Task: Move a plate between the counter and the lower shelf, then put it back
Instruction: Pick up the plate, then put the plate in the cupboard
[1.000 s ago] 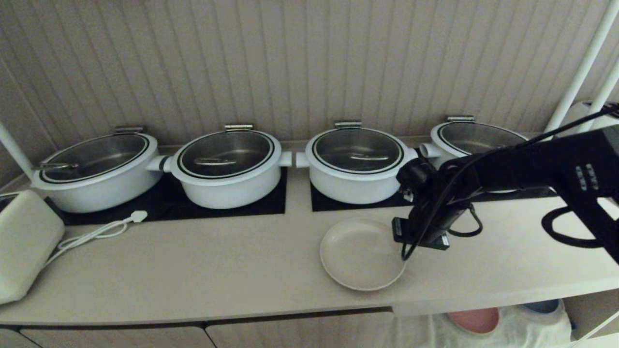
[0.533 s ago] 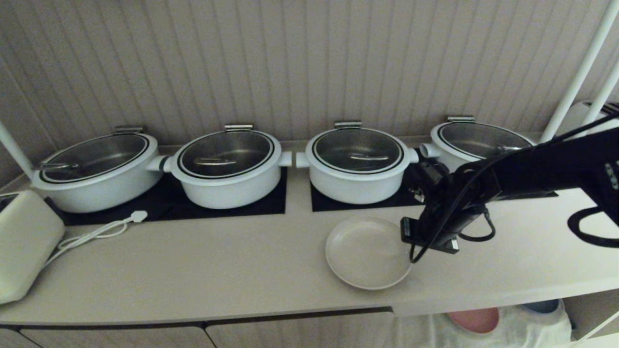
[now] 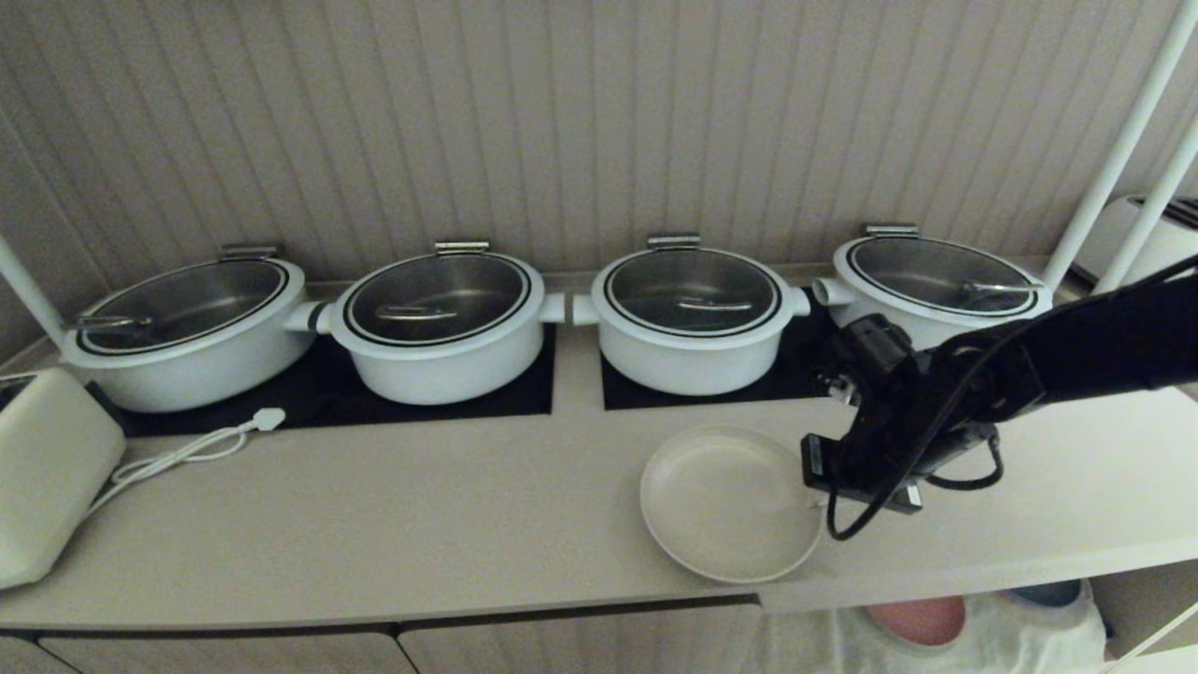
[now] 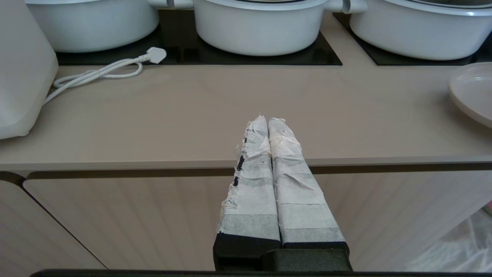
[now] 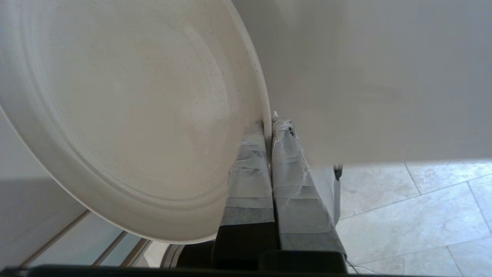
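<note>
As R gripper (image 5: 269, 127) retreats, plate (image 3: 730, 501) slid toward counter (image 3: 374, 524) edge.

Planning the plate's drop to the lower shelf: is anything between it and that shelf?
The plate, gripped at its rim by the right gripper, sits at the counter's front edge. The lower shelf already holds a pink plate and a blue plate.

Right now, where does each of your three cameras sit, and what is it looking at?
Head view: from above, down on the counter, pots, plate; right arm shows.
Left wrist view: low before the counter front, facing the pots; shut left gripper shows.
Right wrist view: close above the plate; right gripper clamps its rim.
All three share the plate.
</note>
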Available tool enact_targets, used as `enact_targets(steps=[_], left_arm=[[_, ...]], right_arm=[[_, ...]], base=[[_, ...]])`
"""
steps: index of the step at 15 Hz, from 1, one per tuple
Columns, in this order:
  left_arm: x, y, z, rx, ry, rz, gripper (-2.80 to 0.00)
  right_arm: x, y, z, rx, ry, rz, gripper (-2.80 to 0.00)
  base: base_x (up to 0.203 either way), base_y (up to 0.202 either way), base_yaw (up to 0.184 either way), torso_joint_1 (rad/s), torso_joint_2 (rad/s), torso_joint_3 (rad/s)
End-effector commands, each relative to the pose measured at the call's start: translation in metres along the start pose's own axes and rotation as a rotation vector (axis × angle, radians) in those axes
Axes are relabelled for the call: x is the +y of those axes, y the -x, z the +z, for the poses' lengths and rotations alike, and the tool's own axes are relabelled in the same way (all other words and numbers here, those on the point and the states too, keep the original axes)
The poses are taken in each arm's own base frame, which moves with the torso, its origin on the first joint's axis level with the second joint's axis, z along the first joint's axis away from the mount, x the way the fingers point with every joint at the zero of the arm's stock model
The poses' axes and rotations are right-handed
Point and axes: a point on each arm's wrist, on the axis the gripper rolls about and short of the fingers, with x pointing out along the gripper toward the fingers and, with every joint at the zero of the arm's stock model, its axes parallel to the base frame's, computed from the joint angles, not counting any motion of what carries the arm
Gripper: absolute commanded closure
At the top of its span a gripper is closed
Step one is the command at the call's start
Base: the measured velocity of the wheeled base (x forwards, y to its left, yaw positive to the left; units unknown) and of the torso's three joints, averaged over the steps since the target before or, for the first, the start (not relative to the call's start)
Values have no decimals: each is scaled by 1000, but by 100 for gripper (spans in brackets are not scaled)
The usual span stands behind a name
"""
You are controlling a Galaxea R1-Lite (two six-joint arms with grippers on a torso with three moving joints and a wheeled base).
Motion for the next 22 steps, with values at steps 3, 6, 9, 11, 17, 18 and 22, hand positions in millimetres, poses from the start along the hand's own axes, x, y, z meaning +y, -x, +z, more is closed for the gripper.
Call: enact_targets(steps=[3, 6, 9, 11, 17, 18, 22], left_arm=[[0, 0, 0, -1, 1, 0, 0], [0, 0, 0, -1, 1, 0, 0], [0, 0, 0, -1, 1, 0, 0], [0, 0, 0, -1, 1, 0, 0], [0, 0, 0, -1, 1, 0, 0], [0, 0, 0, -1, 1, 0, 0], [0, 0, 0, -1, 1, 0, 0]], right_arm=[[-10, 26, -22, -25, -2, 27, 0], [-18, 40, -38, -24, -2, 30, 0], [-25, 54, -54, -30, -10, 43, 0], [-30, 61, -65, -39, -15, 48, 0], [-48, 82, -102, -42, -15, 51, 0], [-52, 84, -109, -38, -16, 48, 0], [-66, 95, -136, -42, -13, 49, 0]], base=[[0, 0, 0, 0, 0, 0], [0, 0, 0, 0, 0, 0], [0, 0, 0, 0, 0, 0], [0, 0, 0, 0, 0, 0], [0, 0, 0, 0, 0, 0], [0, 0, 0, 0, 0, 0], [0, 0, 0, 0, 0, 0]])
